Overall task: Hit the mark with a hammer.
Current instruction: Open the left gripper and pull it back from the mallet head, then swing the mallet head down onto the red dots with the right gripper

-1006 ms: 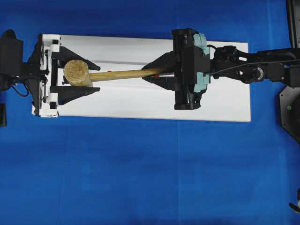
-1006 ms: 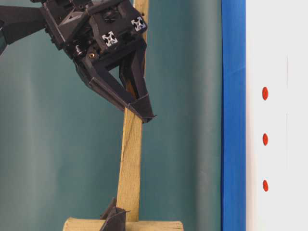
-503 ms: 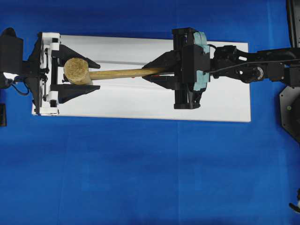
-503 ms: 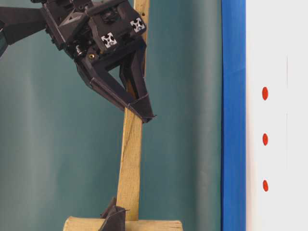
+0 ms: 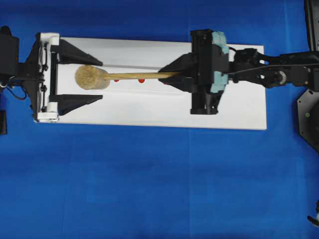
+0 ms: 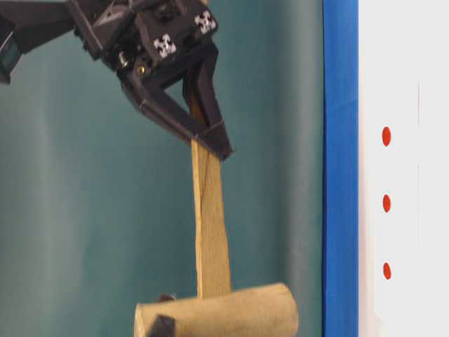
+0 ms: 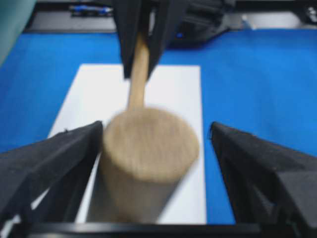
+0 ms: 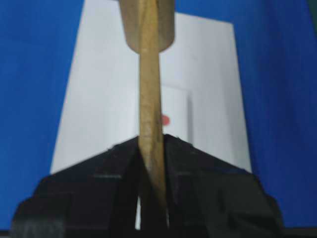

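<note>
The hammer is a light-wood mallet held out level over the white board, its head toward the left. My right gripper is shut on the far end of the slim handle. My left gripper stands open, one finger on each side of the head, with a clear gap on the right side. Small red marks lie in a row on the board just beside the handle; one mark shows next to it in the right wrist view.
Blue cloth covers the table all round the board. A black fixture stands at the right edge. In the table-level view the board's row of red marks lies apart from the hammer head.
My left gripper has opened wide and let go of the hammer head. The right gripper has shifted slightly right with the hammer, so the head has moved right between the left fingers.
</note>
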You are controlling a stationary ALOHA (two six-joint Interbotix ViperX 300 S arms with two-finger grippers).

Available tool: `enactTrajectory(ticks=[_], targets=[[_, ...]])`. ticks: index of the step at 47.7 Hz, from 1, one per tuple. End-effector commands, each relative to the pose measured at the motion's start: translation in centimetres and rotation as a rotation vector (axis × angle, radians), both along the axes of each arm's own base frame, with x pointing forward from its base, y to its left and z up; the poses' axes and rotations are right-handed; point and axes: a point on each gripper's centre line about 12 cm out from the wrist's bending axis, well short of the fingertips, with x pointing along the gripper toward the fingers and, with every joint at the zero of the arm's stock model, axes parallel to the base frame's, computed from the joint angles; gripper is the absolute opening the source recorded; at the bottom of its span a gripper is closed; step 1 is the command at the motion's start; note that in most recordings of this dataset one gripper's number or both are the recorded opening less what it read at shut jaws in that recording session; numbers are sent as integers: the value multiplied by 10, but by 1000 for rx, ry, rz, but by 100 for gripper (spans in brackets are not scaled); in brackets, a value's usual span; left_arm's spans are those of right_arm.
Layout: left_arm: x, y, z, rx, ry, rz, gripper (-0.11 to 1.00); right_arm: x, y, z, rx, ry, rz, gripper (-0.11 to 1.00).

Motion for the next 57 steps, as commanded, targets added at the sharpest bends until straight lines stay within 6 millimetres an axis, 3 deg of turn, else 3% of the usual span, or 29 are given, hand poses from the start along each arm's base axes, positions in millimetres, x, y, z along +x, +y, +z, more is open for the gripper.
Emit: enactTrajectory(ticks=[1,15,28,41,57], targets=[[-9,0,6,-2,-17,1,85,-8,-1,19,7,-61,-17,2],[-61,-2,11,0,11,4,85,-35,1,20,42,-80,-33,2],[-107,-5,10,-6,46,2,84,-31,1,16,42,-68,-35,2],[-116,-6,4,-4,67,0,84,-22,-4,9,25,-71,-68,2],[-116,-6,1,-3,77,-1,84,-15,-23,15,-15,-131,-155,2]])
